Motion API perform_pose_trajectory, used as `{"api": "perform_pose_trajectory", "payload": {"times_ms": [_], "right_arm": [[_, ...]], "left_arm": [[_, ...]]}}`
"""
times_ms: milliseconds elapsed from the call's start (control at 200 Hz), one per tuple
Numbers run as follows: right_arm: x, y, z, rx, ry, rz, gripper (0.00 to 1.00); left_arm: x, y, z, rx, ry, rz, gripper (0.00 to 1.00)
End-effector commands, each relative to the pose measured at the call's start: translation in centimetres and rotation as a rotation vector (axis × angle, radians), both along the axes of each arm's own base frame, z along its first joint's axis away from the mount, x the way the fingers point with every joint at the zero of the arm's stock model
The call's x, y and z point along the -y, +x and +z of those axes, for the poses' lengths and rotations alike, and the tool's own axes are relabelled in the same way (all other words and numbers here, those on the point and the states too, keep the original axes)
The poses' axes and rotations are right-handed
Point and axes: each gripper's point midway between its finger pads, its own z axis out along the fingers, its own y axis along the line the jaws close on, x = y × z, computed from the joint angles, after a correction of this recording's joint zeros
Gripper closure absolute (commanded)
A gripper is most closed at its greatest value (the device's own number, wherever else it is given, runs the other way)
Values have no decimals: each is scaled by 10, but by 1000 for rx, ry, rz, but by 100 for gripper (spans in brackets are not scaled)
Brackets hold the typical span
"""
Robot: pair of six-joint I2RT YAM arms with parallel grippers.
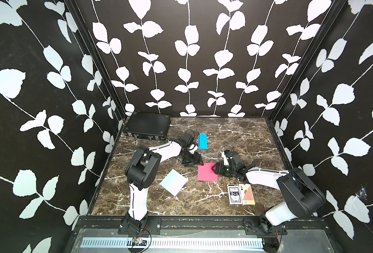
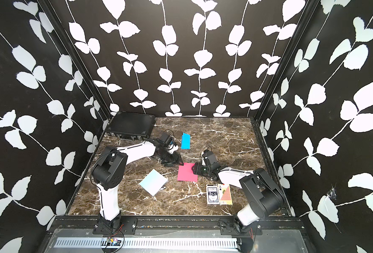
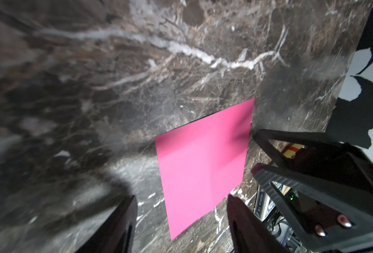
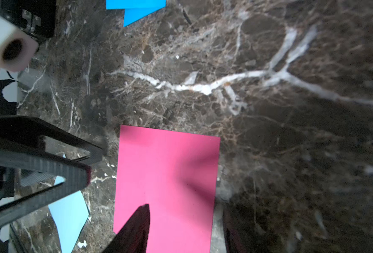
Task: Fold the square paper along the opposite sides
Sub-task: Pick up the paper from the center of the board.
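Jaws apart on left gripper, empty, just beside far left corner of pink paper. Slightly narrower spread on right gripper, straddling the right edge, one finger over the sheet; contact unclear. Paper flat, mid-tabletop. Bare marble toward far right corner; light blue sheet near left, card packs near right.

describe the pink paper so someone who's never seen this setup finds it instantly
On the brown marble table, look near the middle, where the left gripper and right gripper nearly meet. The pink paper lies flat there. It is the only pink sheet; the pale blue sheet and the bright blue folded paper lie apart from it.
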Motion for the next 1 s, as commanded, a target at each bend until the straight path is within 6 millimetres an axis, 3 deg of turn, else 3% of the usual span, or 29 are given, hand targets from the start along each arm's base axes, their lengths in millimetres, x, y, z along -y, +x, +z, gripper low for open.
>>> {"api": "perform_pose_trajectory", "payload": {"times_ms": [0,175,460,760,995], "right_arm": [[-3,-20,-30,-94,6,54,46],[-14,-22,-36,-94,-13,107,47],[-23,-18,-39,-97,-15,119,48],[-25,-15,-35,-90,1,105,48],[-26,-9,-18,-60,19,100,48]], "left_arm": [[12,1,4,-10,-44,-12,37],[17,-1,-7,-55,-64,-25,41],[7,2,-11,-43,-40,-18,44],[2,-4,-14,-42,-28,-30,69],[2,-3,-8,-21,-39,-37,81]]}}
